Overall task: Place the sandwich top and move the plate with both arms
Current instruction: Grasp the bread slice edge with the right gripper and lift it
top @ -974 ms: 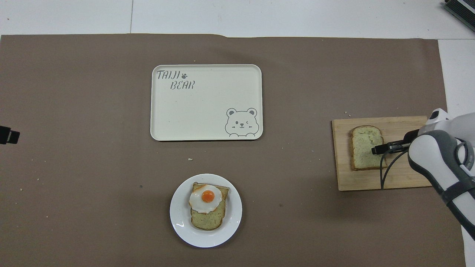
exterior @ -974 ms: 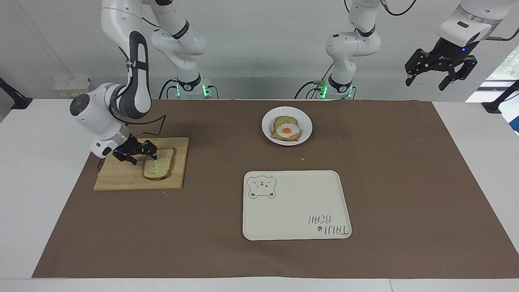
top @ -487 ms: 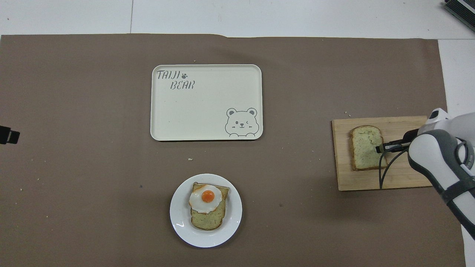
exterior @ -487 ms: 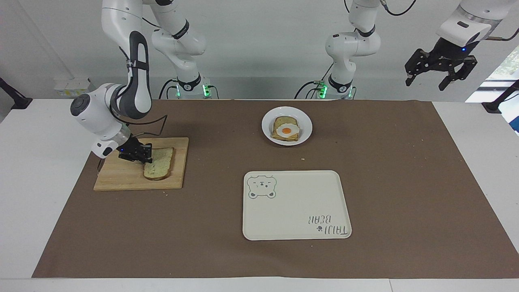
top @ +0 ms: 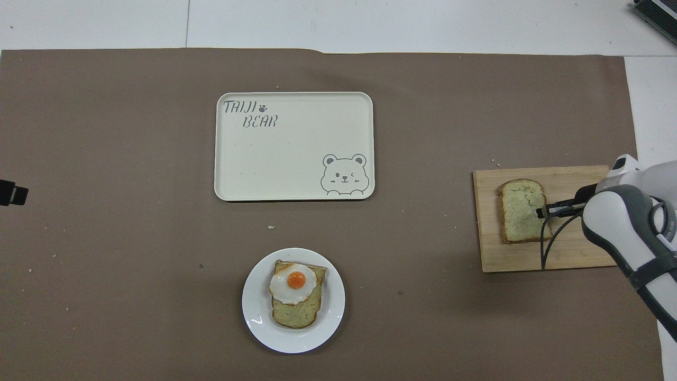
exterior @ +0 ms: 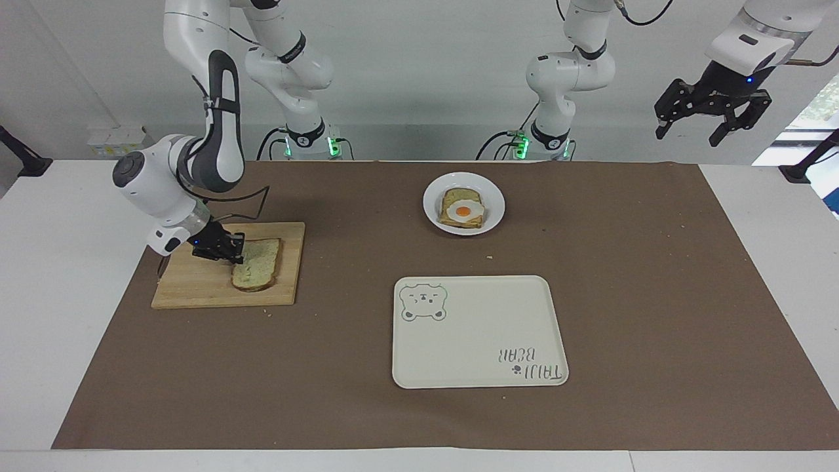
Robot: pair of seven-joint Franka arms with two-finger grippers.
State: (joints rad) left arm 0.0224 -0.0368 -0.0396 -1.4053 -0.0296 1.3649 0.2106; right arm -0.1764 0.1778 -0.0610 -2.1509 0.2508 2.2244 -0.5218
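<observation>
The sandwich top (exterior: 259, 265) is a plain speckled slice lying on a wooden cutting board (exterior: 196, 288) at the right arm's end of the table. My right gripper (exterior: 229, 252) is low over the board and shut on the slice's edge that faces the right arm's end; it also shows in the overhead view (top: 540, 212) on the slice (top: 521, 211). The white plate (exterior: 432, 196) stands near the robots and holds a slice with a fried egg (exterior: 464, 211). My left gripper (exterior: 687, 134) waits open, high over the left arm's end of the table.
A cream tray with a bear drawing (exterior: 478, 334) lies farther from the robots than the plate (top: 254, 312). A brown mat (exterior: 655, 295) covers the table. Crumbs are scattered on it.
My right gripper's fingers were open at the slice's edge one second ago and have shut on it. The slice has shifted slightly. The left arm has not moved.
</observation>
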